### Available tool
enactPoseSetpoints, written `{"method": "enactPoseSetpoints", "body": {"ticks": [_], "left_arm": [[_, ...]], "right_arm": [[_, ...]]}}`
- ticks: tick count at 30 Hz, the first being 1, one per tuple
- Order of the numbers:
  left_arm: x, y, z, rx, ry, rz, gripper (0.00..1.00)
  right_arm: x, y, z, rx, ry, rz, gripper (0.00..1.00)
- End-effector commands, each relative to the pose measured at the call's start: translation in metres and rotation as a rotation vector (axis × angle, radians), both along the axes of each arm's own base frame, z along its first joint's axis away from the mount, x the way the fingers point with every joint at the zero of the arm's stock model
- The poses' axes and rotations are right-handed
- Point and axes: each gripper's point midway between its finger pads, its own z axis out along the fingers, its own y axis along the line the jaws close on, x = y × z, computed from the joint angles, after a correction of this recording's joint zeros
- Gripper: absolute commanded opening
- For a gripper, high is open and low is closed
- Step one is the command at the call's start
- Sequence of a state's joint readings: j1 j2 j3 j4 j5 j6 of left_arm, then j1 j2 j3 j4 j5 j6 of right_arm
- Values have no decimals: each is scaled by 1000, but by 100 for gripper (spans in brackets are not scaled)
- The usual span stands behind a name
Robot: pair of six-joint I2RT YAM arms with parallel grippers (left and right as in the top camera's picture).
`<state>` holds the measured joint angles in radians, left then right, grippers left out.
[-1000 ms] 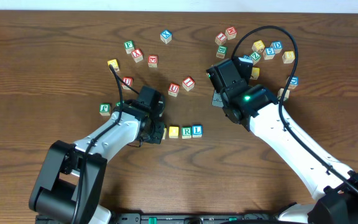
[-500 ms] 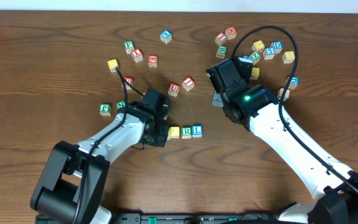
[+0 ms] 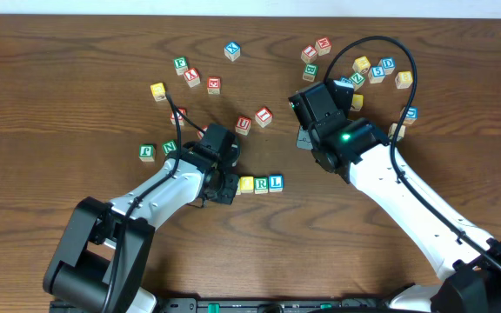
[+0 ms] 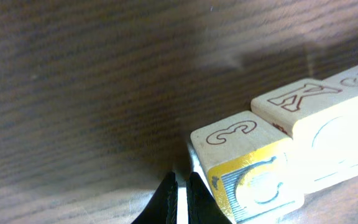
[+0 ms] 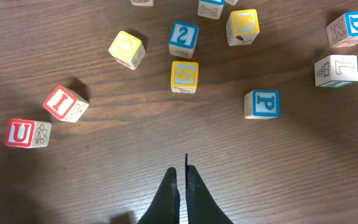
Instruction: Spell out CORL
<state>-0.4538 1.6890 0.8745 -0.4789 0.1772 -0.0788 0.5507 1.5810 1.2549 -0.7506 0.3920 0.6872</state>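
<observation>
A short row of cubes lies mid-table: two yellow-faced cubes (image 3: 246, 183), a white one with a green R (image 3: 261, 183) and a white one with a blue L (image 3: 275, 182). My left gripper (image 3: 228, 186) is shut and empty. Its fingertips (image 4: 180, 177) rest on the table against the left side of the first yellow-faced cube (image 4: 244, 168). The other yellow-faced cube sits just beyond it, then the R cube. My right gripper (image 5: 180, 171) is shut and empty, hovering over bare wood. Another yellow cube (image 5: 127, 48) with a round letter lies ahead of it to the left.
Loose cubes lie around: red U (image 3: 243, 123) and a red-lettered one (image 3: 263, 115) above the row, green ones (image 3: 148, 152) at the left, a yellow one (image 3: 157, 89), and a cluster (image 3: 372, 71) at the back right. Yellow S (image 5: 184, 74) and blue P (image 5: 263, 103) lie before the right gripper.
My left gripper has slid right along the table and nudged the yellow-faced cubes up against the R cube. The right arm has not moved.
</observation>
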Motion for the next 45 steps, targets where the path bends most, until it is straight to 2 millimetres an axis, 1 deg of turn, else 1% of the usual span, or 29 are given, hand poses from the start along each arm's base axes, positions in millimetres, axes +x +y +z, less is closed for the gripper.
{"method": "enactPoseSetpoints", "body": {"ticks": [1, 22, 45], "left_arm": [[3, 1, -2, 8, -11, 9, 7], [6, -1, -1, 1, -22, 10, 8], [0, 0, -2, 1, 3, 7, 8]], "right_arm": [[-1, -4, -1, -13, 3, 2, 1], [-1, -3, -1, -9, 6, 8, 1], [-1, -3, -1, -13, 6, 14, 1]]}}
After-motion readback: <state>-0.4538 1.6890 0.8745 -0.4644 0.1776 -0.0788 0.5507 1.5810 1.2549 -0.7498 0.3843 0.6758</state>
